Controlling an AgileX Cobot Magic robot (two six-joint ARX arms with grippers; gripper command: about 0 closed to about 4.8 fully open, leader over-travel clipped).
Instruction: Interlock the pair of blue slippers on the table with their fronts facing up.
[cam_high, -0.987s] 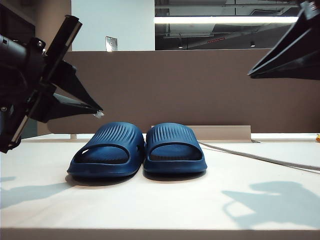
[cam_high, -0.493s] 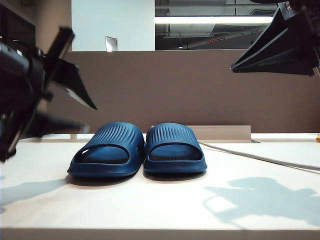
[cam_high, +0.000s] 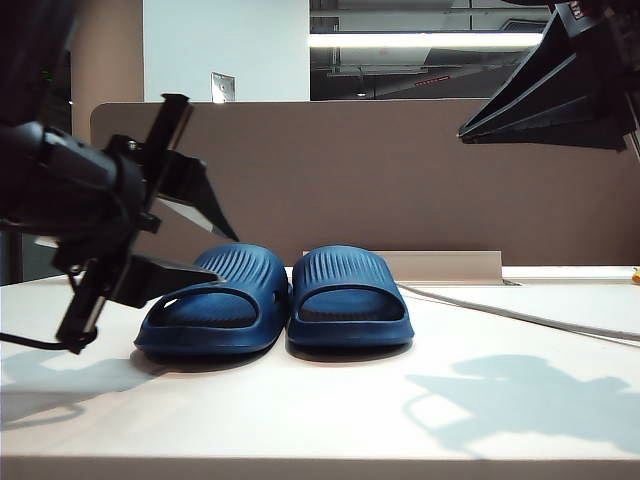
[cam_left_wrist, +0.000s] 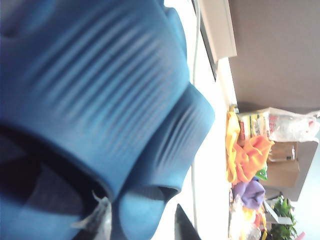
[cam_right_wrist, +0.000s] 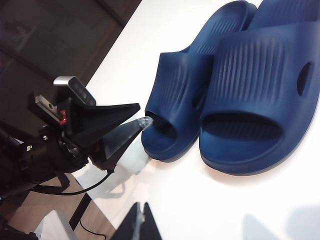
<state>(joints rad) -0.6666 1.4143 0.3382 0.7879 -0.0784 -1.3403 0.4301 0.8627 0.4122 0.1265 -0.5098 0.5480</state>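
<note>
The left gripper (cam_high: 210, 255) is parted beside the left one of the blue slippers (cam_high: 275, 300), while the right gripper (cam_high: 470, 130) hangs high and clenched.

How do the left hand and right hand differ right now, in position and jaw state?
The left hand is low, at the strap of the left slipper, jaws spread. The right hand hangs high over the table, beyond the right slipper, jaws shut, touching nothing. Neither hand holds anything; both slippers sit side by side, untouched.

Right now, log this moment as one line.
left gripper: open, at left slipper | right gripper: shut, raised | right slipper: untouched | slippers side by side
</note>
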